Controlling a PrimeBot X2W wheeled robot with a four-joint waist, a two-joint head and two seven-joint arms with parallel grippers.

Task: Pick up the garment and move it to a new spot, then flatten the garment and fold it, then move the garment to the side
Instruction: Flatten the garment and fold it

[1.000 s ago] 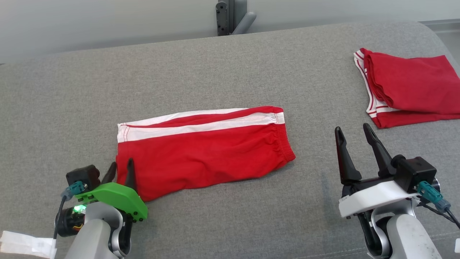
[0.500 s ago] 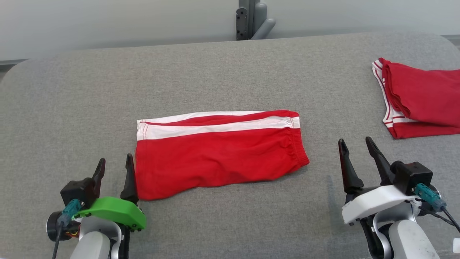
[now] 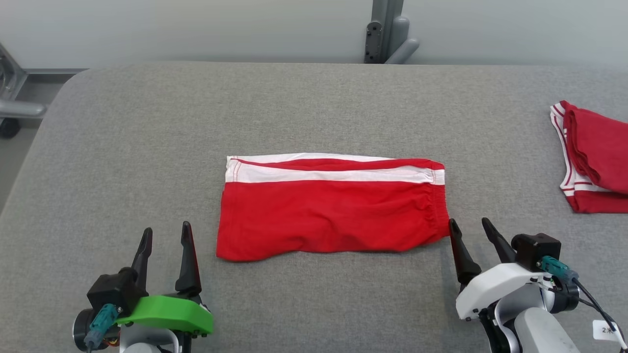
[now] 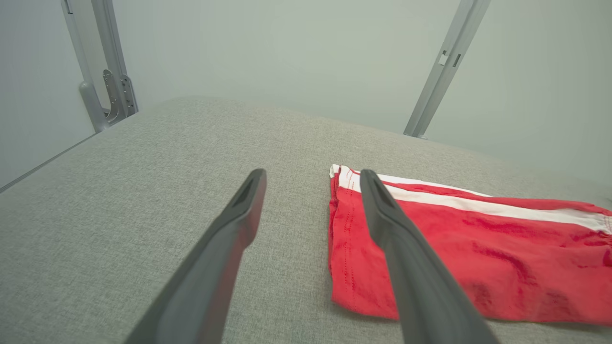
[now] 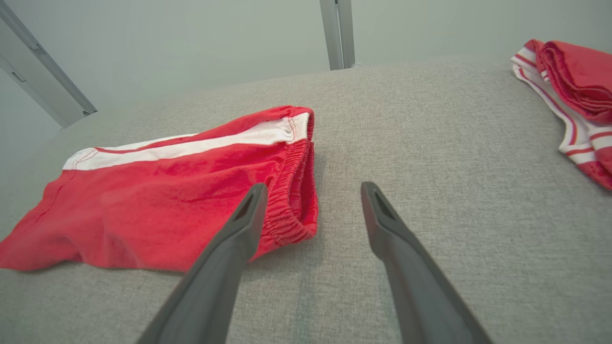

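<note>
The red garment [image 3: 333, 211] is lying folded lengthwise mid-frame on the grey tabletop [image 3: 314, 108]; the left hand [image 3: 166, 227] is hovering lower left and the right hand [image 3: 468, 221] lower right, both spread and holding nothing. Guessing they're flanking its two ends to set up the next fold; another folded red piece [image 3: 596, 162] is sitting far right.

Grey fabric-covered surface [image 3: 147, 147], rounded far-left corner. Folded red cloth with white stripes [image 3: 593, 162] at its right edge, partly out of view. Grey metal post with bracket [image 3: 387, 37] behind the far edge, against a pale wall [image 3: 196, 29]. Metal tube [image 3: 19, 108] and dark wheel [image 3: 7, 128] far left.
</note>
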